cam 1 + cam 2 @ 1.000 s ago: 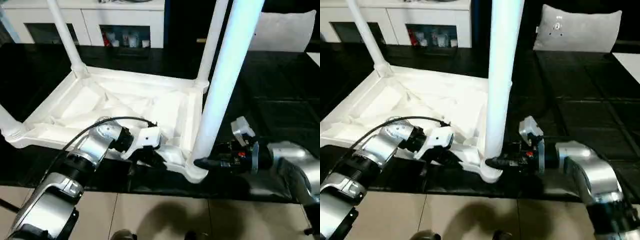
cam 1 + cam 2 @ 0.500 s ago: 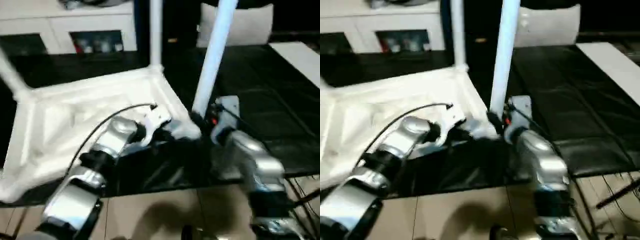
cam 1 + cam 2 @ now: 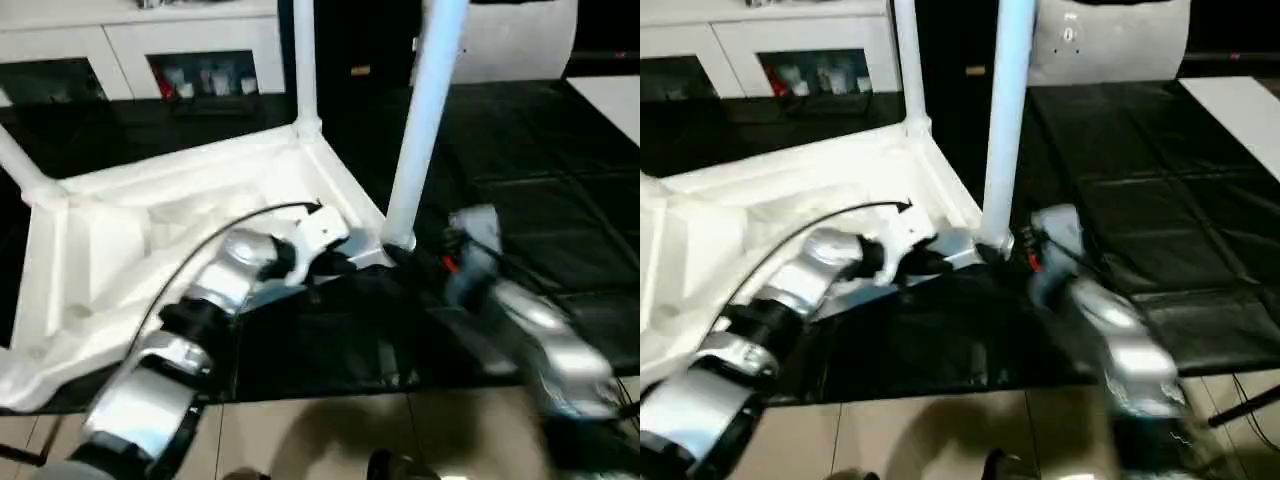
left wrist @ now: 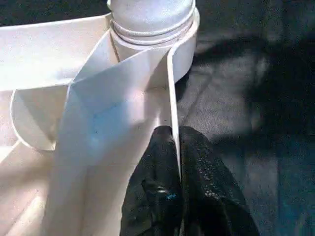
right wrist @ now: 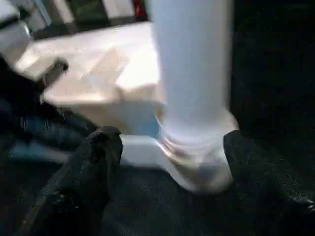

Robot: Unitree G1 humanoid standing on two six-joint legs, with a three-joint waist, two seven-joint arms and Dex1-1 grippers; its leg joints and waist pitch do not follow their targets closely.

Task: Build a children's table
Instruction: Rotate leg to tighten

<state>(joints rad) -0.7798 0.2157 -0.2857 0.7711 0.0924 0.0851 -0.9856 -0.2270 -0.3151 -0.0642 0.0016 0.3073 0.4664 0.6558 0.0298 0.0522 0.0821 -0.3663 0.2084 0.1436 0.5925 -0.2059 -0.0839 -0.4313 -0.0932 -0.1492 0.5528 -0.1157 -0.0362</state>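
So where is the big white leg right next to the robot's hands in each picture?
Left eye view: the nearest leg stands right of centre, rising out of the top edge.
Right eye view: it stands just right of centre.
Left wrist view: its base shows beyond the black fingers.
Right wrist view: it fills the middle, between the open end effector's fingers.
Shared landmark: the corner socket holding it, on the upturned tabletop.

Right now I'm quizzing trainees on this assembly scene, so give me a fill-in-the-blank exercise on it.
1. The children's table lies ____ on the black surface, legs pointing up.
2. The left gripper is shut on the tabletop's ____.
3. The right gripper's fingers stand ____, either side of the near leg.

Missing words: upside down; rim; open
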